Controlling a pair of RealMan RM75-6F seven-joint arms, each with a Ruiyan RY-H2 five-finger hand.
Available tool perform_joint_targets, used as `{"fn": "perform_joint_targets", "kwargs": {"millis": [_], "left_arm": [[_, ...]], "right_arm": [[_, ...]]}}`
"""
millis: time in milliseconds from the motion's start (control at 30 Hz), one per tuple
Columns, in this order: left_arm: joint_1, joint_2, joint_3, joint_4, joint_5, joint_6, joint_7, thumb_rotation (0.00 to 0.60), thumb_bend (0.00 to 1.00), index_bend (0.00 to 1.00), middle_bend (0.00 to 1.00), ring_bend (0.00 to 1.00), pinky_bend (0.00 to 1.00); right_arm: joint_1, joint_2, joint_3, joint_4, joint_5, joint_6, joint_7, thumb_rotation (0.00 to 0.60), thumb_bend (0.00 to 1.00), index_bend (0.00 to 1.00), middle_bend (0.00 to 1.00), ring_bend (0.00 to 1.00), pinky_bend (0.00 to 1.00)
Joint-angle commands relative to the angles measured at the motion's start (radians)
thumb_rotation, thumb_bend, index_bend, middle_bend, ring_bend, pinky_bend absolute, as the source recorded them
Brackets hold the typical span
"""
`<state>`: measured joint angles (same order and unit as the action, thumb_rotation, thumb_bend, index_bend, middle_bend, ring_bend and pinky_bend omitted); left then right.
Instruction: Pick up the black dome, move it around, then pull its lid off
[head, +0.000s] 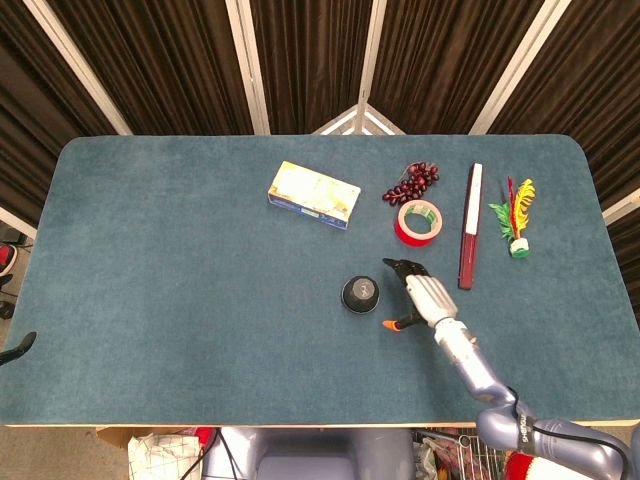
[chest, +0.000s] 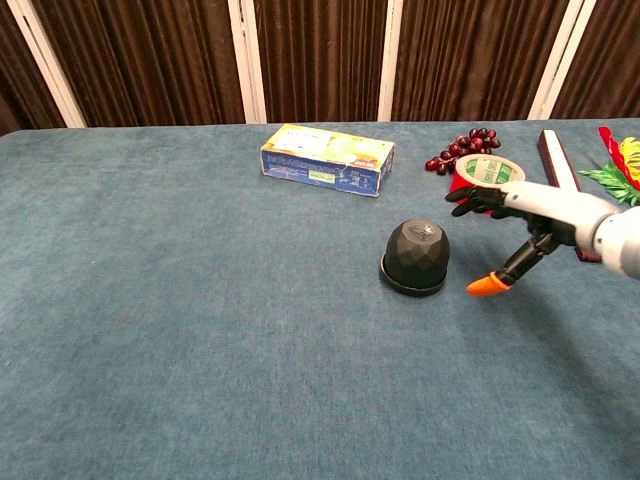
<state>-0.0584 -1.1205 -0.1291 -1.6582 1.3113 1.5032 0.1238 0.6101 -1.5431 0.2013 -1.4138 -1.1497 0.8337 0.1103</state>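
fingers (chest: 470, 197) of the right hand (chest: 530, 215) spread, holding nothing, just beside the lidded black dome (chest: 415, 257).

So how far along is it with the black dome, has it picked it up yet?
Nothing is finished yet. The black dome sits on the blue table with its lid on, untouched. In hand: the right hand is open beside the dome on its right, fingers spread and apart from it, in front of the red tape roll. Left to do: grip the dome, lift it, move it around, pull the lid off. The left hand is mostly out of view.
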Motion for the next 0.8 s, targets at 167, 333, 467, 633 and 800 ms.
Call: {"fn": "perform_joint_targets", "kwargs": {"millis": [167,333,467,633,800], "left_arm": [[-0.002,-0.003,0.0,0.001,-0.001,-0.001,0.004,0.6,0.31,0.17,0.0,0.0,0.09],[-0.001,-0.004,-0.001,0.002,0.0,0.003,0.0,0.6,0.31,0.17,0.0,0.0,0.09],[-0.002,-0.005,-0.001,0.005,0.0,0.002,-0.001,0.6,0.31,0.17,0.0,0.0,0.09],[-0.003,-0.006,-0.001,0.005,0.001,0.002,-0.001,0.6,0.31,0.17,0.0,0.0,0.09],[-0.001,-0.006,-0.003,0.008,0.0,0.006,-0.007,0.6,0.31,0.17,0.0,0.0,0.09]], "right_arm": [[0.03,-0.045,0.005,0.029,0.034,-0.025,-0.035,0.6,0.12,0.09,0.16,0.0,0.0],[0.047,-0.076,0.014,0.048,0.053,-0.031,-0.047,0.6,0.12,0.11,0.19,0.0,0.0],[0.06,-0.094,0.019,0.061,0.061,-0.035,-0.059,0.6,0.12,0.12,0.21,0.0,0.0],[0.073,-0.117,0.025,0.081,0.077,-0.041,-0.067,0.6,0.12,0.12,0.22,0.0,0.0],[0.084,-0.134,0.027,0.096,0.083,-0.047,-0.071,0.6,0.12,0.13,0.23,0.0,0.0]]}}
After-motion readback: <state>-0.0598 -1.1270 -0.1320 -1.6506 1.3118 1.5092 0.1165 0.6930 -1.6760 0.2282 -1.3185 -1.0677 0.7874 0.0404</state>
